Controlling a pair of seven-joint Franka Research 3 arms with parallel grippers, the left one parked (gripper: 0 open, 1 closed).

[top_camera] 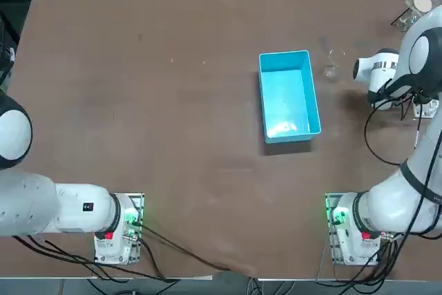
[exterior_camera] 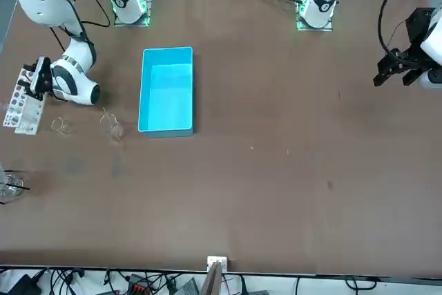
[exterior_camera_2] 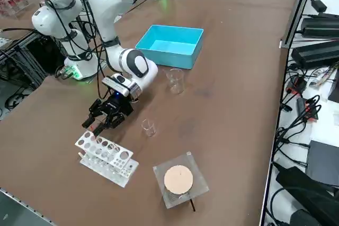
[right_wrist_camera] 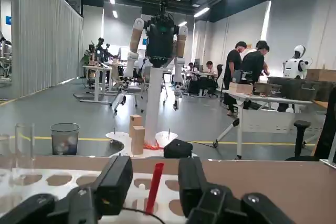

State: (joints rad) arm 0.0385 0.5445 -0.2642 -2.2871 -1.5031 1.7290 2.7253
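Black-fingered, the right gripper (right_wrist_camera: 155,167) hangs low and level at the white tube rack (exterior_camera_2: 106,157). It is released, with its jaws apart on either side of a red tube (right_wrist_camera: 153,195) that stands in the rack and seems to touch neither. I judge this the line-up before a pinch. The next move calls for closing squarely on the tube, then lifting straight out of the rack's hole. A small beaker (exterior_camera_2: 149,127) stands just beside the rack, and a blue bin (exterior_camera_2: 170,45) sits well beyond it.
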